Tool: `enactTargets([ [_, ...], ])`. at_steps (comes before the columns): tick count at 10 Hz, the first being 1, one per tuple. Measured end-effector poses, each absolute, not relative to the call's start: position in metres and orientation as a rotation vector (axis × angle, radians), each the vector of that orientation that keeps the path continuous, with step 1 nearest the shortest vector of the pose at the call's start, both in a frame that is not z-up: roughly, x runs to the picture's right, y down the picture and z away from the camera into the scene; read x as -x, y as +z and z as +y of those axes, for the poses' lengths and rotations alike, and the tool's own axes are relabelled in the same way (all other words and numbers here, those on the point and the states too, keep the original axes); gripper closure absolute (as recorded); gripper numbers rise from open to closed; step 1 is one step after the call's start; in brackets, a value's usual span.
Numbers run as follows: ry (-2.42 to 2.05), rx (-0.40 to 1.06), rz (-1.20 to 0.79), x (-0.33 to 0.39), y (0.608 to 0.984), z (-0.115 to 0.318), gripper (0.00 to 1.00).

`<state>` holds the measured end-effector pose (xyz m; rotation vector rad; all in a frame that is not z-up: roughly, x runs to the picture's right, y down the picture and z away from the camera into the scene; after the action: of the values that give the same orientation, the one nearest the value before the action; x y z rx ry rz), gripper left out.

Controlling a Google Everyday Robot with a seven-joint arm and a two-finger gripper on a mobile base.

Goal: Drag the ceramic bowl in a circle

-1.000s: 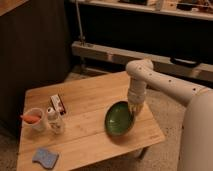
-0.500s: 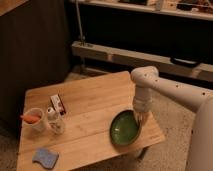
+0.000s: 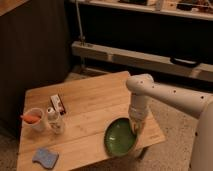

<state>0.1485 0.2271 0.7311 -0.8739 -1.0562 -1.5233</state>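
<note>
The ceramic bowl [image 3: 120, 136] is a wide, shallow, glossy green dish held tilted near the front right edge of the wooden table [image 3: 90, 102]. My white arm reaches in from the right and bends down over it. The gripper [image 3: 135, 125] is at the bowl's right rim, shut on the rim. The fingertips are partly hidden by the wrist above them.
At the table's left stand a white cup [image 3: 34, 120] holding an orange carrot, a small bottle [image 3: 52, 118] and a small box [image 3: 58, 104]. A blue sponge [image 3: 45, 157] lies at the front left corner. A dark cabinet and a metal rail stand behind the table.
The bowl has moved toward the table's front edge, and its visible face has turned. The gripper has moved with it, staying at its right rim.
</note>
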Motion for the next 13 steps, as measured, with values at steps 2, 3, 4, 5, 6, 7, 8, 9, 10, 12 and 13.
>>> enactTargets([
  [2, -1.555, 0.876, -1.109, -0.129, 0.728, 0.244, 1.00],
  [3, -1.565, 0.874, -1.128, -0.122, 0.727, 0.250, 1.00],
  [4, -1.587, 0.870, -1.167, -0.110, 0.726, 0.259, 1.00],
  [5, -1.617, 0.860, -1.210, -0.093, 0.726, 0.269, 1.00],
  [6, -1.659, 0.841, -1.269, -0.065, 0.724, 0.283, 1.00],
  [7, -1.692, 0.824, -1.315, -0.035, 0.721, 0.296, 1.00],
  [8, -1.727, 0.803, -1.364, -0.001, 0.719, 0.307, 1.00],
  [9, -1.768, 0.779, -1.417, 0.034, 0.721, 0.315, 1.00],
  [10, -1.791, 0.764, -1.443, 0.050, 0.723, 0.318, 1.00],
  [12, -1.825, 0.734, -1.462, 0.078, 0.729, 0.318, 1.00],
  [13, -1.830, 0.728, -1.447, 0.080, 0.731, 0.314, 1.00],
])
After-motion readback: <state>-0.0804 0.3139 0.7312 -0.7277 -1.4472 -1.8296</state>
